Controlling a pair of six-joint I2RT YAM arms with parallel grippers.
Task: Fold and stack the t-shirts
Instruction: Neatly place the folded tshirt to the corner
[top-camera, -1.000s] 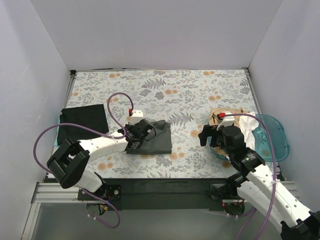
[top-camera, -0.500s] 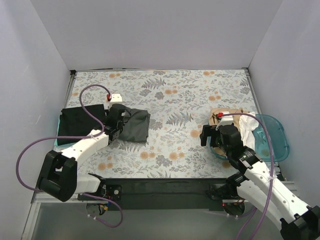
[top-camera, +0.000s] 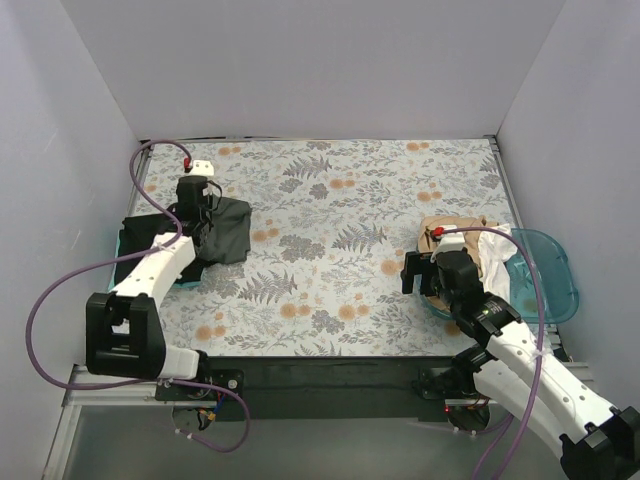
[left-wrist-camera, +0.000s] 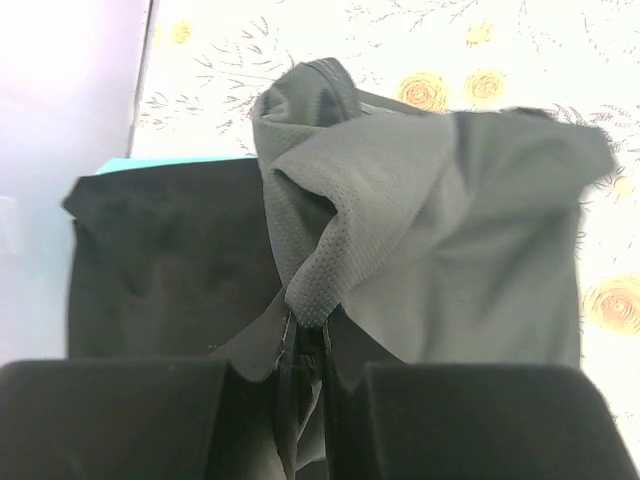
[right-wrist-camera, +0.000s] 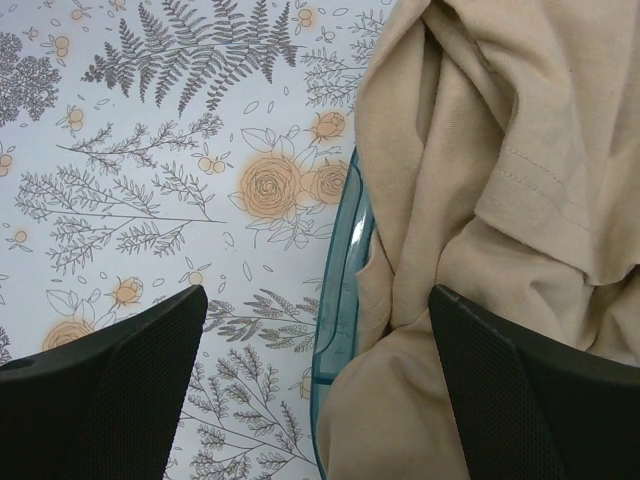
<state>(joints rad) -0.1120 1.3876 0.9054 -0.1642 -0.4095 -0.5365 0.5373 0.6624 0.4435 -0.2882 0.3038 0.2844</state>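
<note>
Our left fingers (left-wrist-camera: 130, 420) pinch a bunched fold of the grey shirt (left-wrist-camera: 450, 230), limp over the black shirt (left-wrist-camera: 170, 260). It looks soft and light; we'd hold hems. Our right fingers (right-wrist-camera: 100, 390) spread over the tan shirt (right-wrist-camera: 500, 150).

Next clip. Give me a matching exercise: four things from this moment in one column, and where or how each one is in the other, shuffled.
Things:
1. dark grey t-shirt
2. black t-shirt
3. tan t-shirt
4. right gripper

States:
A. open, above the rim of the teal tub
B. pinched in the left gripper
C. lying flat at the far left
D. draped over the tub's rim

Pairs: 1-B, 2-C, 3-D, 4-A
</note>
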